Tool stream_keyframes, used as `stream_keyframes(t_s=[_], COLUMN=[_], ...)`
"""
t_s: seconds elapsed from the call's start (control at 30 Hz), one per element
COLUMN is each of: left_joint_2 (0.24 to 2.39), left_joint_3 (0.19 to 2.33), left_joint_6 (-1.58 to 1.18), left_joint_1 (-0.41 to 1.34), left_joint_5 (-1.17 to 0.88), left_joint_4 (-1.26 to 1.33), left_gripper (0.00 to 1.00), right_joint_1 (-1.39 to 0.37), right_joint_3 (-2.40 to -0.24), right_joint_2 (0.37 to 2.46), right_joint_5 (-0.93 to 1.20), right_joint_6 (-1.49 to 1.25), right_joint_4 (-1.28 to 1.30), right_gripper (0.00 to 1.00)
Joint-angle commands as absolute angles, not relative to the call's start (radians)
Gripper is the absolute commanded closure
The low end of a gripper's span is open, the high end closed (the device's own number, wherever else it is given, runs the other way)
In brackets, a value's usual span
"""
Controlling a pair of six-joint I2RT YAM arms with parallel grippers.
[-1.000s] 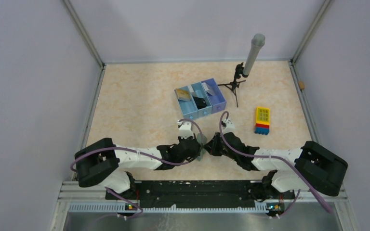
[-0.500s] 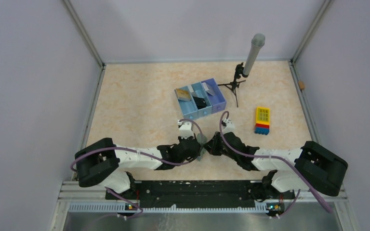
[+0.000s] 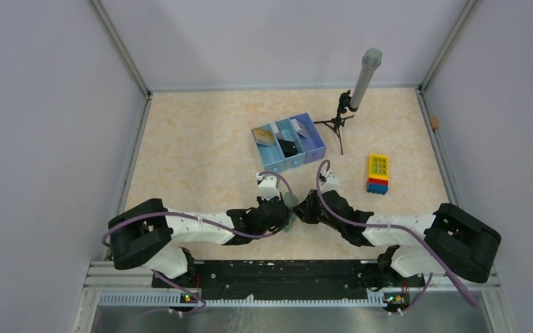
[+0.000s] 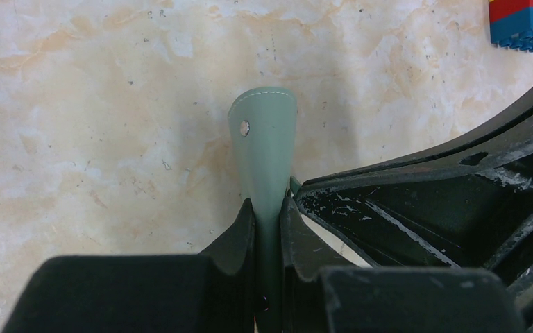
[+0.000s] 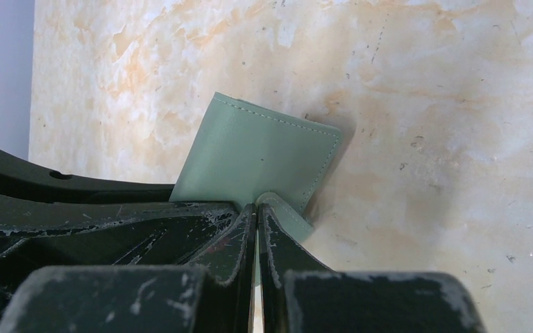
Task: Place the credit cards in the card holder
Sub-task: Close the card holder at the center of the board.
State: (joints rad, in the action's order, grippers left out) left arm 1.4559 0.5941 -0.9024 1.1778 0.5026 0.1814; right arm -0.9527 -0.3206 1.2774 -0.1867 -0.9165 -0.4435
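From above, the left pincer [image 3: 284, 214] and right pincer [image 3: 302, 208] meet tip to tip, with the grey-green card holder [image 3: 291, 201] caught on edge between them. A blue tray [image 3: 288, 144] lies well beyond both tips

At the left wrist, the left pincer [image 4: 267, 208] pinches the card holder [image 4: 264, 139], which sticks out ahead of its fingertips. The right pincer [image 4: 423, 208] crowds in just beside it

At the right wrist, the right pincer [image 5: 257, 208] is pressed together on a thin leaf of the card holder [image 5: 257, 146]. The rest of it fans out ahead, above the table [image 5: 444, 104]
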Motion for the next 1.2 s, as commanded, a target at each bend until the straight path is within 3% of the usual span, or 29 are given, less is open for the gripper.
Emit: stream_keyframes(t_s=[0.0,1.17], left_joint_2=[1.516,1.523], left_joint_3=[0.571,0.571], left_joint_6=[-0.874,-0.885], left_joint_1=[1.186,1.185], left_joint_5=[0.432,0.433], left_joint_4=[0.019,0.016], left_gripper=[1.0,1.0], right_joint_1=[-0.95,-0.956], right_joint_3=[-0.319,-0.22], right_joint_2=[1.274,1.357], right_joint_5=[-0.175,-0.157], right_joint_6=[-0.908,-1.103], right_joint_4=[-0.536,-0.642], right_gripper=[1.0,1.0])
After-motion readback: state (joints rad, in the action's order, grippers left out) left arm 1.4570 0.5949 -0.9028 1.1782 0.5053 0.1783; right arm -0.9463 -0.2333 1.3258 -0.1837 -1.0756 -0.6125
